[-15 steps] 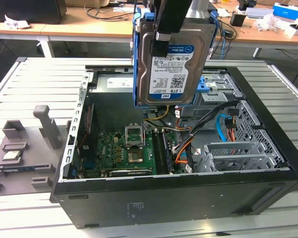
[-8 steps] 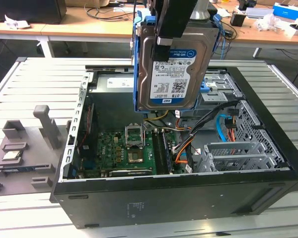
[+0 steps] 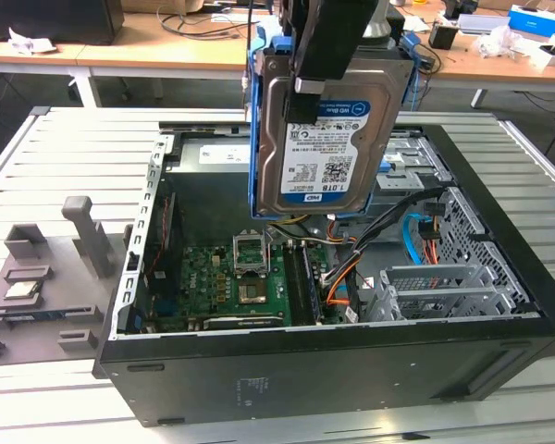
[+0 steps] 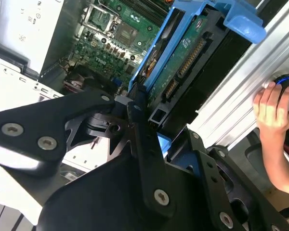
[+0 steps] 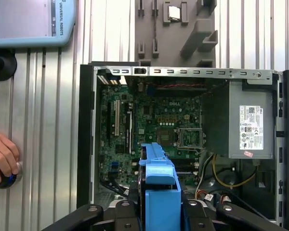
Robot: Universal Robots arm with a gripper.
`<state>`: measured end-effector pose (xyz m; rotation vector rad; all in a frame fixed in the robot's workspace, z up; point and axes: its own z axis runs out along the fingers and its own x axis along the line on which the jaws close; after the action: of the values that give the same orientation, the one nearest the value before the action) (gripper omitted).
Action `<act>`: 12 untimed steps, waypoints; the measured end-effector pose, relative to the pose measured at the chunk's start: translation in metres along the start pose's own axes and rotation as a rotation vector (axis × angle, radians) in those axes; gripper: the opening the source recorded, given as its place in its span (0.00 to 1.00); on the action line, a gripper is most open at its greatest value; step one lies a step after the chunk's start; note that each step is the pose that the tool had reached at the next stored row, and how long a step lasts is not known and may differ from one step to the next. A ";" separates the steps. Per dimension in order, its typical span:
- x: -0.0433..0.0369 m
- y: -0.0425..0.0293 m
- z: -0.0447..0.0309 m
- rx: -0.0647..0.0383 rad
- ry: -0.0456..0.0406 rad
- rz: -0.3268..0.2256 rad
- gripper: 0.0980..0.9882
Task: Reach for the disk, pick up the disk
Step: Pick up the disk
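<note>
Holding the disk [image 3: 319, 129] firmly, my gripper [image 3: 307, 88] has its black fingers closed on the top edge of the drive, and the drive hangs upright in the air above the open computer case [image 3: 333, 370]. In the exterior view I see its label side facing the camera, with the blue bracket [image 3: 255, 139] along its edges. In the second wrist view the same disk [image 4: 183, 53] sits between the black fingers [image 4: 139, 130], and its circuit board side is turned to the camera. In the first wrist view the blue bracket [image 5: 160, 192] is just in front of the camera, and below it lies the motherboard [image 5: 154, 125] inside the case. Beside the case, on the slatted metal table [image 3: 65, 148], stands a grey plastic holder [image 3: 46, 268] with upright posts. A person's hand [image 5: 2, 159] rests on a round knob at the table edge, well apart from the case.
</note>
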<state>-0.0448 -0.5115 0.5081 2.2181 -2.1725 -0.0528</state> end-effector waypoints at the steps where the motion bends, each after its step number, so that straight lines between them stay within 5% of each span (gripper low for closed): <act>1: 0.0011 0.0000 0.0000 0.000 0.0000 0.000 0.30; 12: 0.0185 0.0001 0.0000 0.000 0.0000 0.000 0.30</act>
<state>-0.0445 -0.5300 0.5080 2.2181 -2.1725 -0.0528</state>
